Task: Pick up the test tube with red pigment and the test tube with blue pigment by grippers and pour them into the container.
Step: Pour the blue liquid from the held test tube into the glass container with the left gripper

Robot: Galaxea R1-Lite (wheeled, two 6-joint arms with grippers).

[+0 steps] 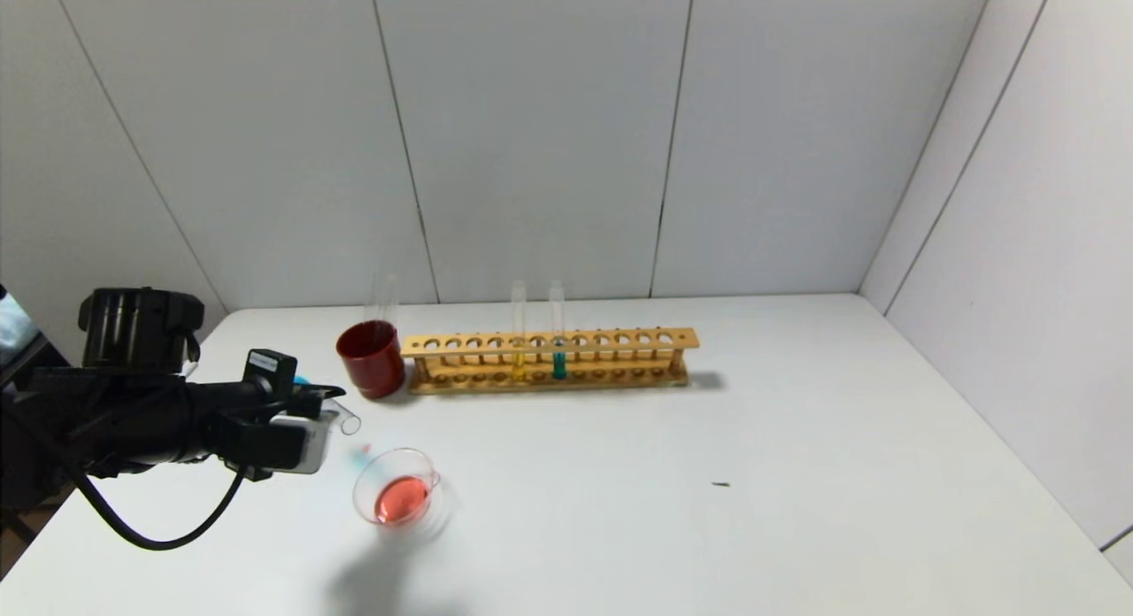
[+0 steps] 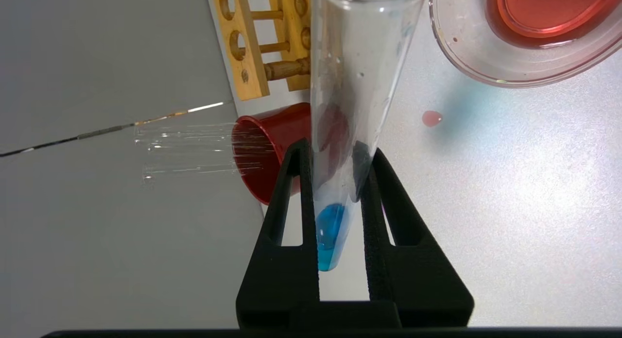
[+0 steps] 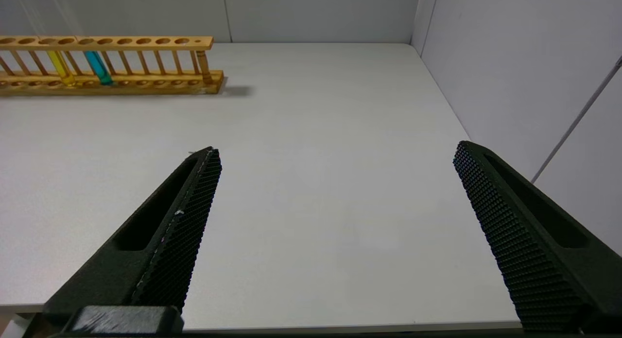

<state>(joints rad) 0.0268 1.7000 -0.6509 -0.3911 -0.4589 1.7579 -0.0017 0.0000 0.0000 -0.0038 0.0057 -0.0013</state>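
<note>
One container (image 1: pixel 396 499) of red liquid

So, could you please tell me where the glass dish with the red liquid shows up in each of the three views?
Head view: the glass dish sits on the table, lower left of centre, just beyond the left pincer.
Left wrist view: its rim fills the upper right corner.
Right wrist view: not in it.
Shared landmark: the wooden rack.
</note>
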